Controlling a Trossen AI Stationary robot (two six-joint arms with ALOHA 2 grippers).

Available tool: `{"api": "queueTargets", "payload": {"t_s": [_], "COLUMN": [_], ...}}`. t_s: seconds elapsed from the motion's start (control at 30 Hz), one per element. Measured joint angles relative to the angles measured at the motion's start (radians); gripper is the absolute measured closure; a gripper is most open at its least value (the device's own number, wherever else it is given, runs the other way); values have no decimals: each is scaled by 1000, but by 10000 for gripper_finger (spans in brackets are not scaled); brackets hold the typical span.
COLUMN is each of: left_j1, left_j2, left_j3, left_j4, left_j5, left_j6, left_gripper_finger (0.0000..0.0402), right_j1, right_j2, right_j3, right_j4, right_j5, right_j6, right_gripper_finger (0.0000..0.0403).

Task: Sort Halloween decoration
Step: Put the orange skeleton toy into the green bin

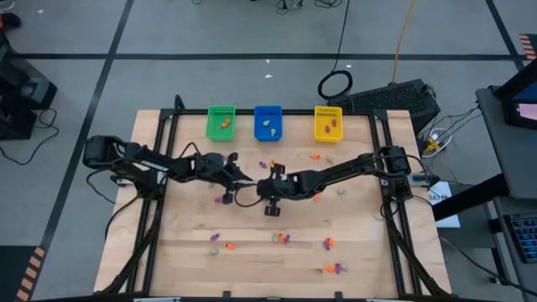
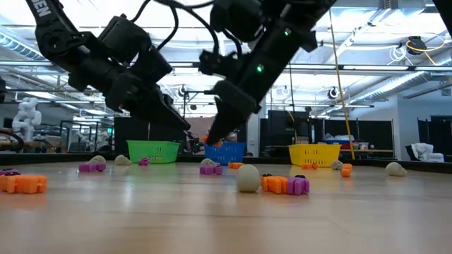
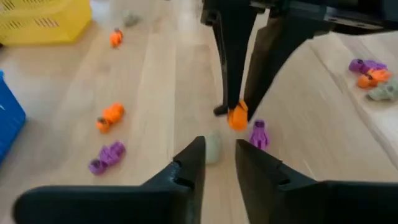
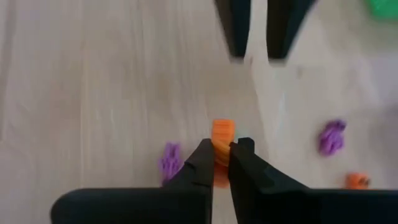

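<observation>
Small orange, purple and pale trinkets lie scattered over the wooden table [image 1: 185,252]. My right gripper [image 1: 263,186] reaches in from the right to the table's middle and is shut on an orange trinket [image 4: 222,132]. In the left wrist view its fingers [image 3: 231,62] come down from above with that orange trinket [image 3: 237,116] at their ends. My left gripper [image 1: 246,179] faces it from the left, open, low over the table. A pale trinket [image 3: 213,148] lies on the wood just ahead of its fingertips [image 3: 219,155]; whether they touch it I cannot tell. My right gripper pinches the orange trinket [image 4: 222,132] between its two fingertips, coming from above and slanting down. The piece sticks out beyond the fingertips. In the low view the fingertips [image 2: 212,137] stand above the tabletop.
Green bin [image 1: 221,122], blue bin [image 1: 268,122] and yellow bin [image 1: 328,122] stand in a row at the far edge, each holding a few pieces. A purple trinket [image 3: 259,134] lies beside the right gripper's fingers. More trinkets [image 1: 281,239] lie toward the near edge.
</observation>
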Motion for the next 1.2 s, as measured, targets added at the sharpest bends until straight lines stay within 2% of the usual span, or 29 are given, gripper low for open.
{"api": "queueTargets", "payload": {"t_s": [0.13, 0.27, 0.43, 0.57, 0.97, 1.2], "left_j1": [-29, -71, -107, -114, -133, -133], "left_j2": [0, 0, 0, 0, 0, 0], "left_j3": [0, 0, 0, 0, 0, -1], "left_j4": [13, 12, 15, 42, 55, 53], "left_j5": [-94, -105, -174, -192, -190, -190], "left_j6": [53, 106, 136, 132, 164, 196], "left_gripper_finger": [260, 222, 213, 236, 345, 383], "right_j1": [8, 15, 15, 15, 15, 15], "right_j2": [0, -1, -1, -1, -1, -1], "right_j3": [25, 45, 51, 51, 50, 49], "right_j4": [1, 3, 18, 45, 65, 75], "right_j5": [44, 76, 76, 76, 76, 73], "right_j6": [-45, -59, -64, -66, -67, -56], "right_gripper_finger": [389, 389, 389, 389, 389, 388]}}
